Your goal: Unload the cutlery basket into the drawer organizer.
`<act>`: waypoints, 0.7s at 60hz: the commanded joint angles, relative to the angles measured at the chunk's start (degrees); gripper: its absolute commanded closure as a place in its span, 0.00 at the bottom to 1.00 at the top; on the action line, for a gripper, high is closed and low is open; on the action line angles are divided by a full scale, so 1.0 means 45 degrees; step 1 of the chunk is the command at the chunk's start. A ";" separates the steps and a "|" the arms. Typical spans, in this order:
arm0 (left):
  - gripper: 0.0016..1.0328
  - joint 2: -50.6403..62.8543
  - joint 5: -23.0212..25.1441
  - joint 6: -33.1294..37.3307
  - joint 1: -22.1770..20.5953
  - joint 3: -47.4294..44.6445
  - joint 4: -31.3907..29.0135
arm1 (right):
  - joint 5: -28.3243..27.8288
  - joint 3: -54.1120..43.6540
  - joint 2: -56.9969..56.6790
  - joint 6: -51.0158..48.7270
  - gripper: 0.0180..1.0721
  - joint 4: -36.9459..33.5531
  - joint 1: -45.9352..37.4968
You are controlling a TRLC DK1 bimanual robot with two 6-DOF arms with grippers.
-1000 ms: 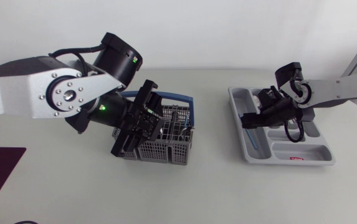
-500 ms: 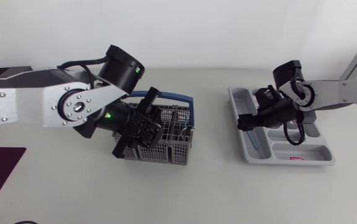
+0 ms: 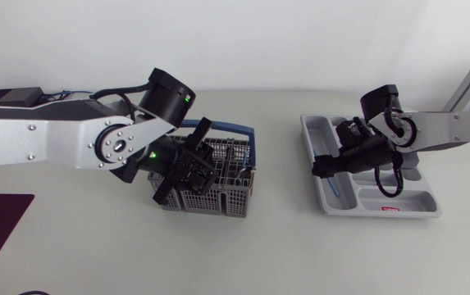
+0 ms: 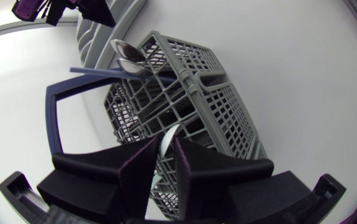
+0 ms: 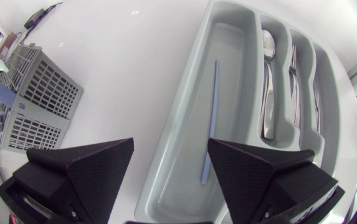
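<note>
Pinched in the left gripper [image 4: 164, 155], fingers almost together on both sides: a pale utensil [image 4: 167, 138] (mostly hidden) down in the cutlery basket [image 4: 222, 106]. Beyond, two spoons [image 4: 128, 50] standing in its far corner. Farther off, above the drawer organizer [image 3: 382, 199], right gripper [image 5: 171, 146] spread wide, empty. Apparently mid-pick; next, lift straight up clear of the grid, then carry across.

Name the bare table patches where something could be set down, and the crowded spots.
Free: table between basket and organizer, and the strip in front of both. Crowded: basket under left gripper, organizer under right gripper.
</note>
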 commanded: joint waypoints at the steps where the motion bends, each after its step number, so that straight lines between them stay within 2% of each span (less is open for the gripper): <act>1: 0.74 -0.0035 -0.0092 0.0648 0.0117 -0.0334 0.0107 | -0.0049 -0.0290 -0.0242 -0.0103 0.19 0.0100 0.0017; 9: 0.80 -0.0132 -0.0092 0.0687 0.0136 -0.0353 0.0107 | -0.0030 -0.0408 -0.0281 -0.0103 0.19 0.0218 0.0076; 42: 0.82 -0.1070 -0.0013 0.0765 0.0136 -0.0197 -0.0225 | 0.0283 -0.0700 -0.0789 -0.0005 0.19 0.0257 0.0525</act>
